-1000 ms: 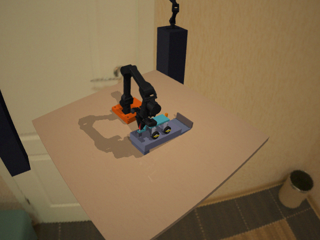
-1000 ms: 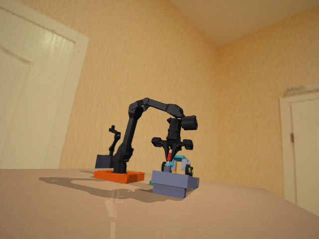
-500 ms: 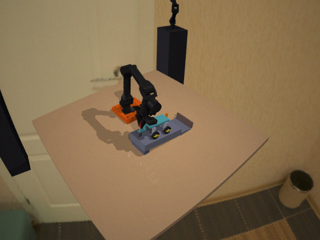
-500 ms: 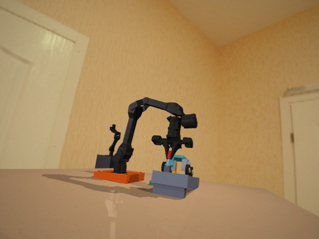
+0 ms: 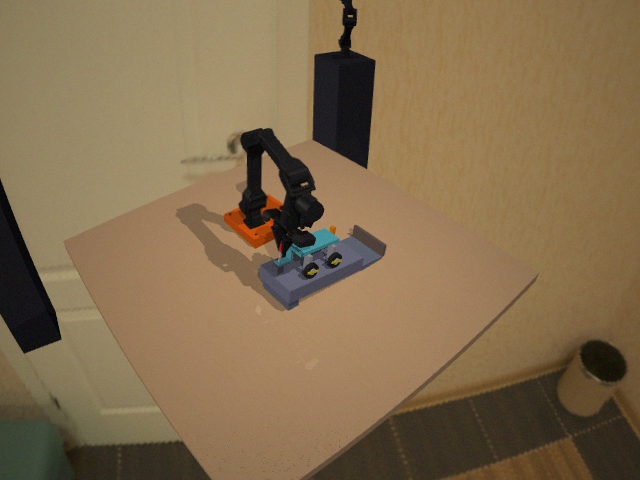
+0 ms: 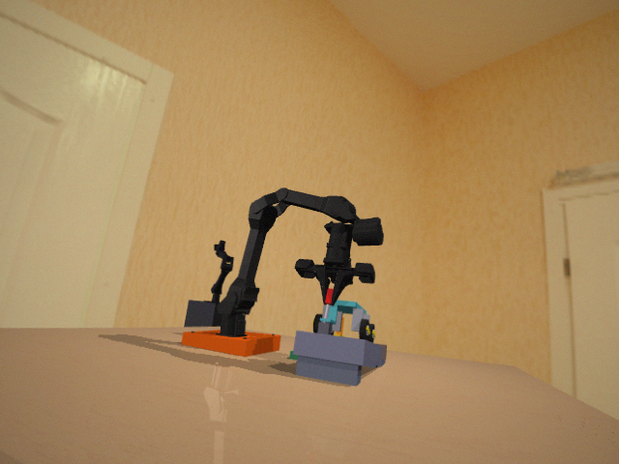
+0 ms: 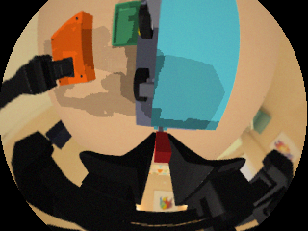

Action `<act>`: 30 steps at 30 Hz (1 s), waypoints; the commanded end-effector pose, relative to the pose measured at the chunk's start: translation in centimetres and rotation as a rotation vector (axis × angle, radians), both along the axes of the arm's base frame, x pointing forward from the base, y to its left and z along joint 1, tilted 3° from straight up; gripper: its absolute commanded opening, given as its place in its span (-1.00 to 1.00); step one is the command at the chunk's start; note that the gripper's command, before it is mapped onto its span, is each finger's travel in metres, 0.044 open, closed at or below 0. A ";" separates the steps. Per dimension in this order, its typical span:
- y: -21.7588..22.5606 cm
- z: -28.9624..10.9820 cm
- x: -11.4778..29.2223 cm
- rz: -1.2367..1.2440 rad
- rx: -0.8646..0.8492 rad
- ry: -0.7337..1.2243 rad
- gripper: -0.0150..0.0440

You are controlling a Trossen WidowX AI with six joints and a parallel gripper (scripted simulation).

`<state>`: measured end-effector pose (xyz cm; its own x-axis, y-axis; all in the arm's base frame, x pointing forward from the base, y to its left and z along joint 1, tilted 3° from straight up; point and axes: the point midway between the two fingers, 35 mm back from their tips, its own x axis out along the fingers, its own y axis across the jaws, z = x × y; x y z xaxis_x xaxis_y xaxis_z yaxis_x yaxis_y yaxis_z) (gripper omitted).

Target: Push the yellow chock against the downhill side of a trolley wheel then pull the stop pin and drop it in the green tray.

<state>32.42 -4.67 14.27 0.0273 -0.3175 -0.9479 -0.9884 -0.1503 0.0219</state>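
Tool (image 6: 328,294) pinching red pin head (image 6: 328,296) from directly above; pin shaft vertical at trolley's (image 6: 349,309) uphill end; extraction line straight up.

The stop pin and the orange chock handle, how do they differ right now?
The stop pin has a red head on a grey shaft and stands at the trolley's uphill end; the chock handle is orange and shows on the trolley's far side. The hand is shut on the stop pin, while nothing touches the chock handle. In the wrist view the pin sits between the fingers; the handle is out of sight. Both stand upright beside the trolley.
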 end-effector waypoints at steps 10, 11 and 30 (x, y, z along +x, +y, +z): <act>0.2 1.0 0.0 -0.006 -0.003 -0.007 -0.49; 0.2 1.0 0.0 -0.006 -0.003 -0.007 -0.49; 0.2 1.8 0.1 -0.006 -0.003 -0.007 -0.49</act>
